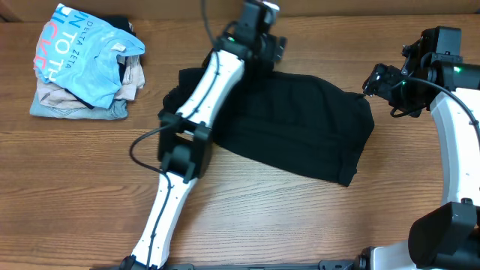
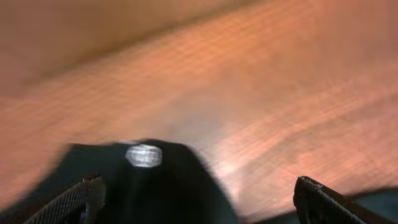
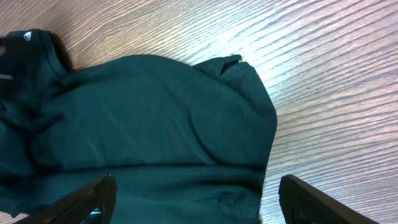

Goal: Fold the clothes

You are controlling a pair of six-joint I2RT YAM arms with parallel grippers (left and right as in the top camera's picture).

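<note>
The black garment lies folded over in the middle of the wooden table. In the right wrist view it fills the left and centre, with a tiny white mark at its far corner. My left gripper is open, hovering over the garment's far edge; its blurred wrist view shows black fabric with a pale tag between the open jaws. My right gripper is open and empty just off the garment's right end, with its jaws spread above the fabric.
A pile of clothes sits at the far left: a light blue lettered T-shirt on beige folded garments. Bare wooden table lies in front of the black garment.
</note>
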